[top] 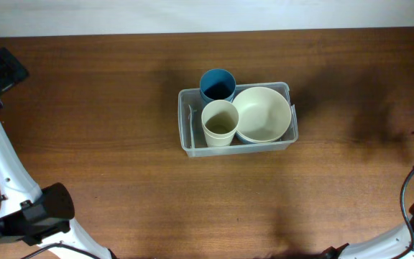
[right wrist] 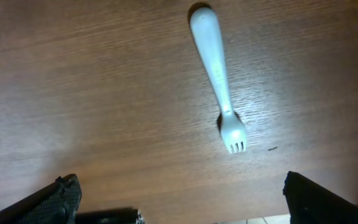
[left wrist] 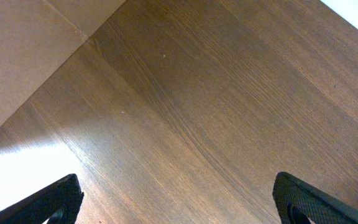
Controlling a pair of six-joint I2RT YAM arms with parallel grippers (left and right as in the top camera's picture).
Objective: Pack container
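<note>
— spotting the container point(top: 185, 122)?
— yes, mid table point(top: 85, 108), packed with a blue cup point(top: 217, 85), cream cup point(top: 220, 121), cream bowl point(top: 262, 114)
— and the tools?
— seeing left gripper point(left wrist: 179, 196) spread wide over bare wood, right gripper point(right wrist: 182, 196) spread wide above a fork point(right wrist: 219, 81)

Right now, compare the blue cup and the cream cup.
The blue cup is dark blue; the cream cup is pale, like the bowl. The blue cup stands at the container's upper wall in the overhead view, the cream cup at the lower. Both stand upright, mouths up.
</note>
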